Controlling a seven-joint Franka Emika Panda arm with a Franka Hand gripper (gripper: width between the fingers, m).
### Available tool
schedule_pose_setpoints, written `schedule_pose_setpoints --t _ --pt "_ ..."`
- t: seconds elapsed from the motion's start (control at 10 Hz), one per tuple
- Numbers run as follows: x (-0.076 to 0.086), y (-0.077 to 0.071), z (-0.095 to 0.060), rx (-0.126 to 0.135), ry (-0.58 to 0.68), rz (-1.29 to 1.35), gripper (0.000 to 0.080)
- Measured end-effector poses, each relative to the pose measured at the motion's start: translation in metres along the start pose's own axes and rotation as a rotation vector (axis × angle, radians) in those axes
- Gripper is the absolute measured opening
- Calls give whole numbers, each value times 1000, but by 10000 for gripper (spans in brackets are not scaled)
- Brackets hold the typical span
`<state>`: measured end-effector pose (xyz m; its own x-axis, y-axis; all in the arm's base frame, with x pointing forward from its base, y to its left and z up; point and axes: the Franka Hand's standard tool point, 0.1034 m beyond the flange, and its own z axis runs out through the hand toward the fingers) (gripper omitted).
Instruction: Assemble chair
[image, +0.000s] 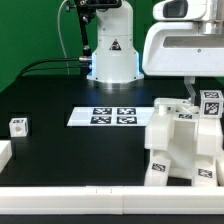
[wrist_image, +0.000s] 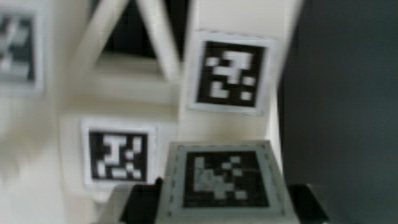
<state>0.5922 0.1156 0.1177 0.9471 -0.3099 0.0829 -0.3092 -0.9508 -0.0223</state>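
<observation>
- A loose tagged cube (image: 17, 125) sits at the exterior view's far left, and the marker board (image: 110, 116) lies mid-table.
- The part-built chair (image: 178, 150) stands at the exterior view's right, near the front edge.
- Above it, the gripper (wrist_image: 221, 200) has its fingers (wrist_image: 143, 200) set narrow, apparently clamping a tagged block (wrist_image: 217, 178).
- The plastic is probably light, stiff and slick, so grip flat opposite faces squarely.

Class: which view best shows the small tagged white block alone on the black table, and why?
The exterior view: the block stands whole and alone on the table, toward that view's left. The wrist view shows none of it, only blurred tagged chair parts up close.
</observation>
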Motion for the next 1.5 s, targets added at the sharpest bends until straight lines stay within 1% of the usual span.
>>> schedule_pose_setpoints --t 0.2,0.3,0.5,0.6,0.9,1.0,1.1,1.2,1.3,1.4,1.5 --pt "-1 -1 0 0 0 205 279" --pt "-1 -2 0 6 -4 317 279" --pt "1 -2 1 29 -11 503 281" --pt "1 -2 1 35 -14 529 281" --pt "1 -2 1 34 -13 493 282" --pt "-1 -4 2 35 -14 427 471" --pt "-1 -5 1 35 -13 350 608" --pt "0 -6 0 35 -10 251 608" --pt "-1 -7 0 30 -3 98 637" --pt "-1 -7 0 32 1 -66 647" --pt "1 -5 0 32 2 -138 647"
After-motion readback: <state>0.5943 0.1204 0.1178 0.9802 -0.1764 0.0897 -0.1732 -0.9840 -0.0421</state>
